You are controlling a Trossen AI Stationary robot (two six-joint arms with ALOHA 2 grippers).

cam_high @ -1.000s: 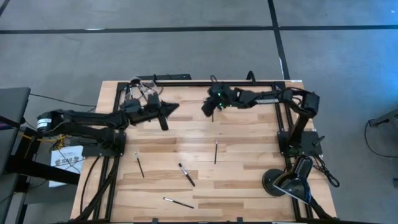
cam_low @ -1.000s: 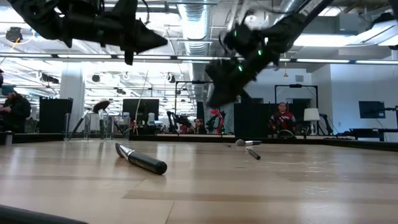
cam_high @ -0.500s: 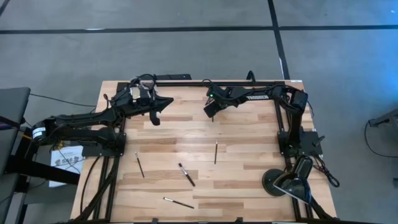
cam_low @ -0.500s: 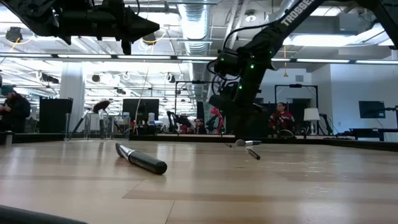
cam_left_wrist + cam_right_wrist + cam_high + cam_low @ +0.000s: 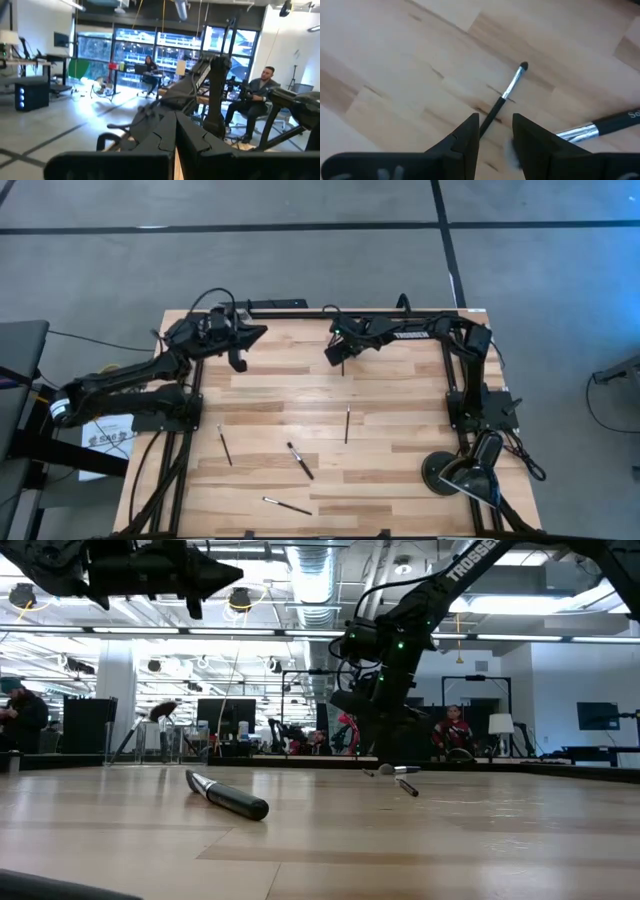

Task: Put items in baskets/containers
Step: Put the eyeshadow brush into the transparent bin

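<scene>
A wooden table (image 5: 390, 470) is seen from above, with two dark robot arms reaching in from its left and right sides. The left gripper (image 5: 262, 331) hangs in the air above the far left part of the table, its two fingers (image 5: 172, 135) pressed together and holding nothing. The right gripper (image 5: 333, 356) hangs above the far middle of the table, tilted downward, with its fingers (image 5: 470, 131) set a little apart. In the right wrist view a thin makeup brush (image 5: 505, 95) runs up from the gap between those fingers, its small dark tip pointing away from the gripper; the fingers do not pinch it, and it simply lies on the wood below. Just beside it in that view lies a second brush (image 5: 600, 127) with a silvery ferrule and a dark handle. Four more slim brushes lie loose on the near half of the table, well apart from both grippers: a brush near the middle (image 5: 347, 424), a brush toward the left (image 5: 224, 445), a thicker dark brush (image 5: 300, 461) between them, and a brush closest to the near edge (image 5: 286, 505). A round black lamp base (image 5: 442, 474) sits at the near right corner. A clear container stands at the far left of the table, partly behind the left gripper.
</scene>
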